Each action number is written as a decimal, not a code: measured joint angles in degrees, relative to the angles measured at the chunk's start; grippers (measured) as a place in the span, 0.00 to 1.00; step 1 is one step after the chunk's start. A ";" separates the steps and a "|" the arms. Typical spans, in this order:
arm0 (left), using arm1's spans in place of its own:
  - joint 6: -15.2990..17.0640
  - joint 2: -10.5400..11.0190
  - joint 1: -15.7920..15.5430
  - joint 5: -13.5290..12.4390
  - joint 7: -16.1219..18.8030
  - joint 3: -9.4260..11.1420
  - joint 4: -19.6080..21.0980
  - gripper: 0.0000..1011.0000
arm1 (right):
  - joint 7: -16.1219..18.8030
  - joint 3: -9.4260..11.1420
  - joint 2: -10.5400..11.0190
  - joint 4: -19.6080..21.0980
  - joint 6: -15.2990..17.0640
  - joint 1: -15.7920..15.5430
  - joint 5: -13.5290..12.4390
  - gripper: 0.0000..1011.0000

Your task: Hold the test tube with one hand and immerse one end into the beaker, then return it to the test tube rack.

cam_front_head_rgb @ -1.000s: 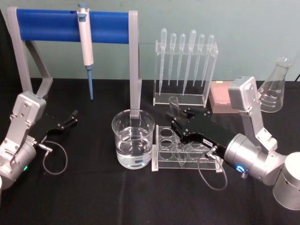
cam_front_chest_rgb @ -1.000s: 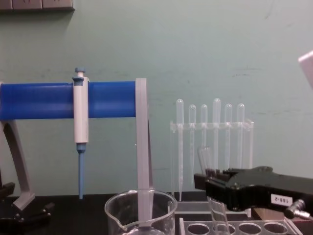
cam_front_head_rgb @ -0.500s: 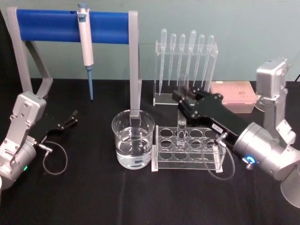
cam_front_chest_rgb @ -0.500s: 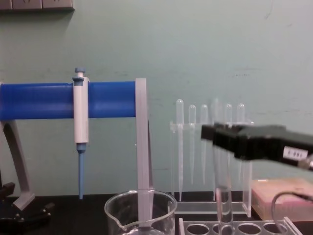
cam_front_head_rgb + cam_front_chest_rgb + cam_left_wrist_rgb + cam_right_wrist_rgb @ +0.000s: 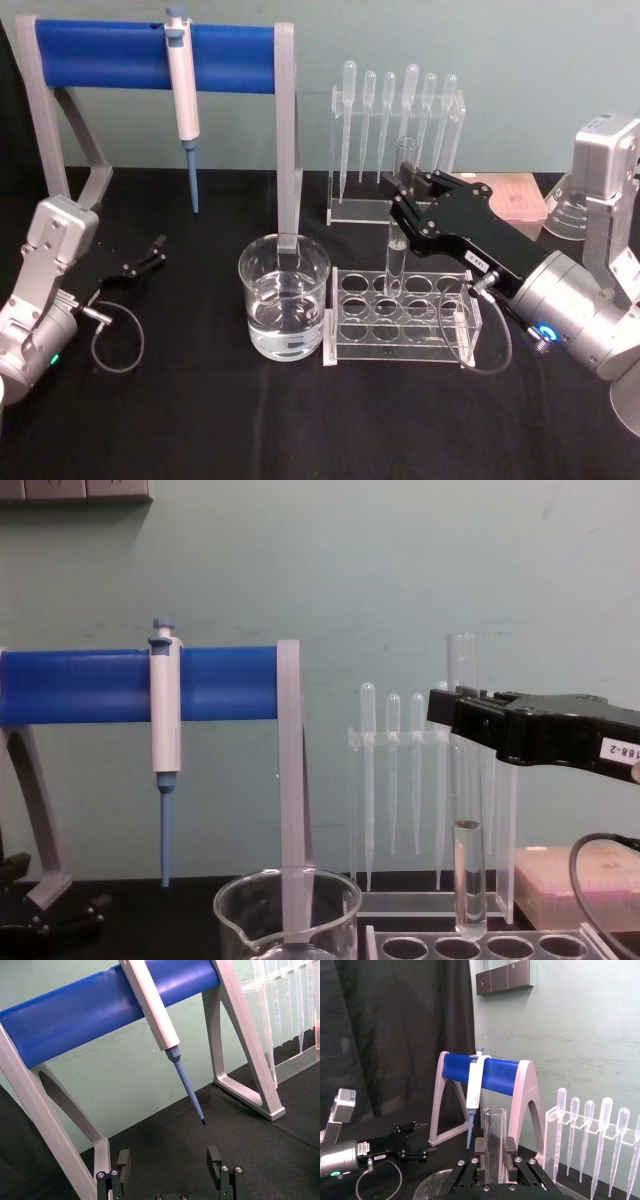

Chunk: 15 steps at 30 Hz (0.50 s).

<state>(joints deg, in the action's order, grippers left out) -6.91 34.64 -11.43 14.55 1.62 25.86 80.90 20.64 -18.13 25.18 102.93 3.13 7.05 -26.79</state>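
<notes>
I see my right gripper [image 5: 404,193] clenched on the upright test tube [image 5: 395,262], its round end just above the rack [image 5: 400,338], beside the beaker [image 5: 284,296]; my left gripper [image 5: 150,252] sits splayed, far left.

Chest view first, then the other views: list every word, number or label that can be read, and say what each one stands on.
"188-2": on the white label on the side of the right gripper, which grips the test tube.
Head view: that white label is too small to read.
Right wrist view: the small label on the left gripper is too small to read.
No other text can be read.
</notes>
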 joint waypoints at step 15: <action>0.00 0.00 0.00 0.00 0.00 0.00 0.00 0.99 | 0.02 -0.04 -0.04 -0.14 0.07 0.06 0.03 0.22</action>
<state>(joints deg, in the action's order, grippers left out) -6.91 34.65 -11.43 14.54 1.62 25.86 80.90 20.66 -18.18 25.14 102.79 3.20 7.11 -26.76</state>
